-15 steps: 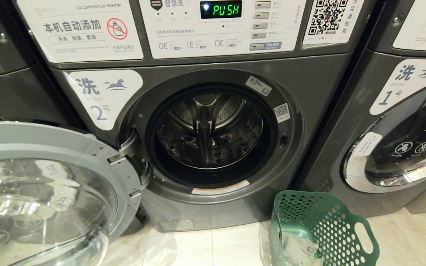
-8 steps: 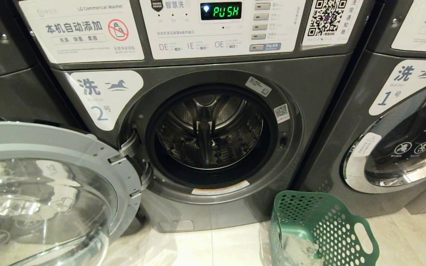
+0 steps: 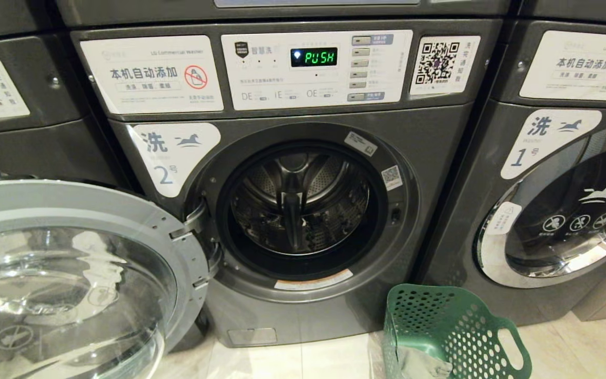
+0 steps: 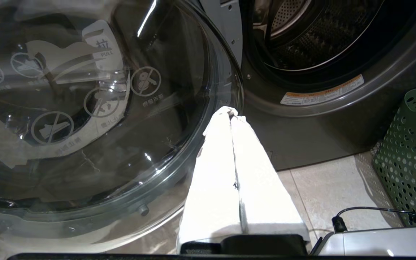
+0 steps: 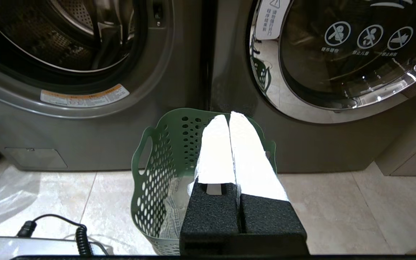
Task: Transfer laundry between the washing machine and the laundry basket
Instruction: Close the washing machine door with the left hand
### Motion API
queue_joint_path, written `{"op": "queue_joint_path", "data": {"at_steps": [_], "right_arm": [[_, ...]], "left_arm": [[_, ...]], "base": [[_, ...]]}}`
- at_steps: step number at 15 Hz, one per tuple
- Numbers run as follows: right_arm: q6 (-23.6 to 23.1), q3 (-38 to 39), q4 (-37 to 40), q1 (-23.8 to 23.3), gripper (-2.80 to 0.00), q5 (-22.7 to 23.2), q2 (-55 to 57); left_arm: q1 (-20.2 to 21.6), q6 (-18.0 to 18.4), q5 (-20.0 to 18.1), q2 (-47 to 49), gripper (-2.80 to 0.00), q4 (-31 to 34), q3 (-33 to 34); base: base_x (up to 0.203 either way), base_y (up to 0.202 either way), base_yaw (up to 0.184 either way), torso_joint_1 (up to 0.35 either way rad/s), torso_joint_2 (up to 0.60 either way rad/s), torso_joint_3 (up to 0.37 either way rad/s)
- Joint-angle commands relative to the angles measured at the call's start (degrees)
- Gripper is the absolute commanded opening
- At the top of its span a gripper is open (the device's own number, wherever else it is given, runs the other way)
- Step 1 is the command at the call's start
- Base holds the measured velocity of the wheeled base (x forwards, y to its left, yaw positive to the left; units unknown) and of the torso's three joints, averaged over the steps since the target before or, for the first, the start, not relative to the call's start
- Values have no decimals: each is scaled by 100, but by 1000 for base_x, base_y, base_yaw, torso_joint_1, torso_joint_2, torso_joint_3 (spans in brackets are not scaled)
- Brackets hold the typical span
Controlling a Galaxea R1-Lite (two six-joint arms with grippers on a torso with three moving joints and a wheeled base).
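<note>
hanging pinched-together, right end effector (image 5: 229, 115) above laundry basket (image 5: 150, 159) holding laundry (image 5: 173, 213).

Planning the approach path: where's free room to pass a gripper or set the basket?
Drum mouth is unobstructed, the drum looks empty. Bare floor lies between the open door and basket. Left is crowded by the door; the basket sits tight against both washers.

1. The washing machine (image 3: 303, 210) display (image 3: 313, 57) reads "PUSH"; its panel (image 3: 316, 68) shows "DE", "IE", "OE".
2. Its front label (image 3: 174, 152) reads "洗", "2号".
3. The neighbouring washer (image 3: 555, 200) reads "洗", "1号".
4. The open door (image 4: 99, 108) says "PULL".
</note>
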Motion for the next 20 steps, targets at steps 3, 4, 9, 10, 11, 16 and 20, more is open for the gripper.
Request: {"op": "queue_joint_path", "data": {"at_steps": [3,4,9,10,11,16,20], "right_arm": [[-5,0,-7,2,-280,4,9],[4,0,-7,2,-280,4,9],[4,-1,-16,2,-280,4,9],[4,-9,-16,2,-280,4,9],[6,-4,-16,2,-280,4,9],[12,-5,-16,2,-280,-4,9],[12,0,-16,2,-280,-4,9]], "left_arm": [[-2,-12,0,9,-280,2,0],[-2,-12,0,9,-280,2,0],[7,-12,9,9,-280,2,0],[-2,-21,9,9,-280,2,0],[-2,-21,9,9,-280,2,0],[3,-48,17,9,-280,-7,0],[-2,-48,17,9,-280,-7,0]], "base": [[0,0,0,3,0,80],[0,0,0,2,4,27],[0,0,0,0,0,0],[0,0,0,0,0,0],[0,0,0,0,0,0],[-89,0,2,2,1,1],[-196,0,1,1,2,3]]}}
